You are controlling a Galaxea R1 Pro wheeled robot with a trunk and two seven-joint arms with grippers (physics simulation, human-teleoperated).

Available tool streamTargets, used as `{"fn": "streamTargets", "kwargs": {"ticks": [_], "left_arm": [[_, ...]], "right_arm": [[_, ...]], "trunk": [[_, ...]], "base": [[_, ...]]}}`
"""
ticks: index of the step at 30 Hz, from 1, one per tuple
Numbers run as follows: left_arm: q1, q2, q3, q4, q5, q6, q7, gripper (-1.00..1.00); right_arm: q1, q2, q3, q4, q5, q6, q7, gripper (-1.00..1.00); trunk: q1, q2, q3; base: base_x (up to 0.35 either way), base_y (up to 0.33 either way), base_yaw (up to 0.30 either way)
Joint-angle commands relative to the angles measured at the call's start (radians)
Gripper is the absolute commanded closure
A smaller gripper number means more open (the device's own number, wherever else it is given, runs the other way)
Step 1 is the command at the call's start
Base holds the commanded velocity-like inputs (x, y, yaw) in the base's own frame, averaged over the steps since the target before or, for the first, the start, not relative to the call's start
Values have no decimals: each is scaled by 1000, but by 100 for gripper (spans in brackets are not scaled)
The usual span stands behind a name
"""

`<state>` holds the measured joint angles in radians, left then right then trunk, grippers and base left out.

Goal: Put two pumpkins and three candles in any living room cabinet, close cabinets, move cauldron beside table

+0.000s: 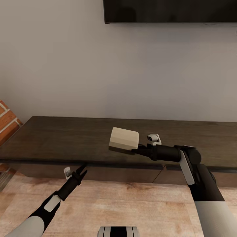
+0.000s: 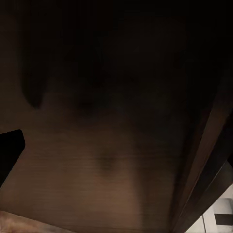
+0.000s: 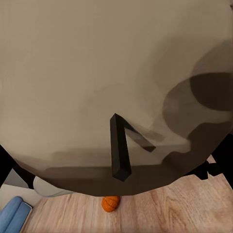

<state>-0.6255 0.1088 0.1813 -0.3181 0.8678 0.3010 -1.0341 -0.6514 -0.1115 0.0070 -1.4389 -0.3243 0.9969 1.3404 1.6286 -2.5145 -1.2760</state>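
Observation:
My right gripper is shut on a tan-beige candle, held on its side above the top of the long dark-brown cabinet. In the right wrist view the candle is very close, with a black wick on its flat end. Past its edge, an orange basketball lies on the wooden floor. My left gripper is low at the cabinet's front edge, open and holding nothing. The left wrist view is pressed close to the cabinet's dark wood. The drawer fronts look shut.
A black TV hangs on the pale wall above the cabinet. Red brickwork stands at the far left. A blue object lies on the floor near the basketball. Wooden floor stretches in front of the cabinet.

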Motion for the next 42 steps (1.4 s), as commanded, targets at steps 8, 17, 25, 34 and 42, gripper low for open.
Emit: {"fn": "streamTargets", "kwargs": {"ticks": [8, 17, 25, 34, 42], "left_arm": [[-1, 3, 0, 1, 8, 10, -8, 100], [0, 5, 0, 0, 8, 10, -5, 100], [0, 5, 0, -1, 8, 10, -5, 100], [0, 4, 0, -3, 7, 9, 0, 100], [0, 3, -1, -8, 8, 9, -7, 100]], "right_arm": [[-1, -1, 1, 0, -4, 6, 0, 100], [-1, -1, 1, 0, -4, 7, 0, 100], [-1, -1, 1, 0, -4, 6, 0, 100], [-1, -1, 1, 0, -4, 7, 0, 100], [-1, -1, 1, 0, -4, 6, 0, 100]], "trunk": [[0, 0, -1], [0, 0, -1], [0, 0, -1], [0, 0, -1], [0, 0, -1]], "base": [[0, 0, 0], [0, 0, 0], [0, 0, 0], [0, 0, 0], [0, 0, 0]]}}
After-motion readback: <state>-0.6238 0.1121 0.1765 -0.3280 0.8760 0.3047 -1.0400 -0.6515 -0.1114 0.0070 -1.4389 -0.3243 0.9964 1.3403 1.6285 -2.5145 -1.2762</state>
